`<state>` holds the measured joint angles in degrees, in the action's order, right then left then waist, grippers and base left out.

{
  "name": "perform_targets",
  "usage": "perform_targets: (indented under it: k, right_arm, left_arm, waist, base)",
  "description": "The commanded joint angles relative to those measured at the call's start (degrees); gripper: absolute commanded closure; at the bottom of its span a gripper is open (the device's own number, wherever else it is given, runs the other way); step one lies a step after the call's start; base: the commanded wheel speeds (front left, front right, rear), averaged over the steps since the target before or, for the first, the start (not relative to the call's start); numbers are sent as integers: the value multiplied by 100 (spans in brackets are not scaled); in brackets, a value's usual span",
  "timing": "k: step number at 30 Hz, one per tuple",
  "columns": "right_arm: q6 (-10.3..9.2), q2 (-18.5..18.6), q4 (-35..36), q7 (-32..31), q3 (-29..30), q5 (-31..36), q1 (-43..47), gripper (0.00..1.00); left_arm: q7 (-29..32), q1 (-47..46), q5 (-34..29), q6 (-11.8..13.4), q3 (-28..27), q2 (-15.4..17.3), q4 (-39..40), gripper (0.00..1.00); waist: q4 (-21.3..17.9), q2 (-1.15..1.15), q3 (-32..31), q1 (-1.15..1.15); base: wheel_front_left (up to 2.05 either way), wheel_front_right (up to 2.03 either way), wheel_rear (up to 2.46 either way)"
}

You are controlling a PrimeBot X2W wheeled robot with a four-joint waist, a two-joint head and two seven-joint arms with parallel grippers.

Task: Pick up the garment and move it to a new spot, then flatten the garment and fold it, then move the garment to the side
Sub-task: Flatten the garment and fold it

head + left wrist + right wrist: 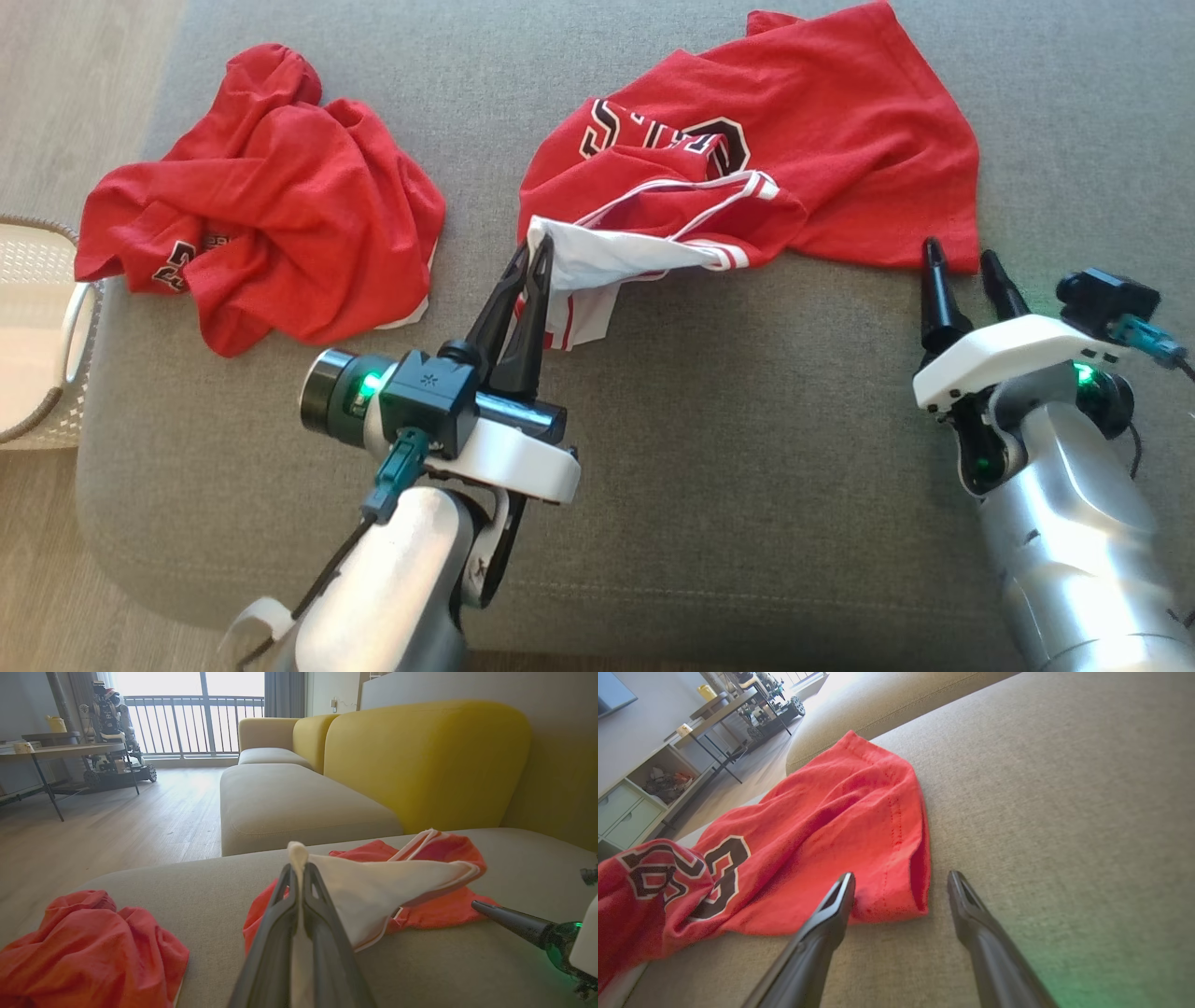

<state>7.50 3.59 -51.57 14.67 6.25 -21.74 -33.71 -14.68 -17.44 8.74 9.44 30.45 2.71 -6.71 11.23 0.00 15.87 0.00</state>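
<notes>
The garment is a red jersey with black and white lettering, lying crumpled on the grey sofa seat. Its white inner side is pulled out toward me. My left gripper is shut on that white flap, which shows taut in the left wrist view from the closed fingertips. My right gripper stands open just at the jersey's near right corner. In the right wrist view its fingers straddle the hem of the red cloth without closing on it.
A second crumpled red garment lies at the seat's left end. A white woven basket stands on the floor beyond the left edge. Yellow backrests rise behind the seat. Bare grey cushion stretches in front of both garments.
</notes>
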Motion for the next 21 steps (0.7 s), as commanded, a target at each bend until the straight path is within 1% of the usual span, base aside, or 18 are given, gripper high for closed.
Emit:
perform_targets:
  k: [1,2,3,6,12,16,21]
  right_arm:
    - [-1,-71,17,33,-281,-32,-75,33]
    - [-1,-71,2,33,-374,-29,-87,79]
    - [-1,-71,13,33,-442,-27,-95,100]
    - [-1,-71,82,33,-561,-58,-89,100]
    - [-1,-71,552,33,-350,241,16,100]
    - [-1,-71,966,33,-162,540,48,100]
    - [-1,-69,1569,-39,89,1031,-119,100]
  left_arm:
    - [-31,-231,-25,37,-205,19,232,100]
    - [-31,-237,-26,45,-215,19,232,100]
    - [-31,-241,-27,52,-227,19,233,100]
    - [-31,-255,-46,82,-276,18,258,100]
    - [-31,-262,-93,141,-483,18,401,100]
    - [-31,-292,-144,165,-744,61,592,100]
    - [-31,-447,-199,140,-1129,241,867,100]
  waist:
    - [-2,0,10,0]
    - [-6,0,14,0]
    - [-11,0,15,0]
    - [-30,0,7,0]
    - [-103,0,-133,0]
    - [-184,0,-333,0]
    - [-300,0,-666,0]
  base:
    - [0,0,0]
    - [0,0,0]
    - [0,0,0]
    - [0,0,0]
    - [0,0,0]
    - [0,0,0]
    - [0,0,0]
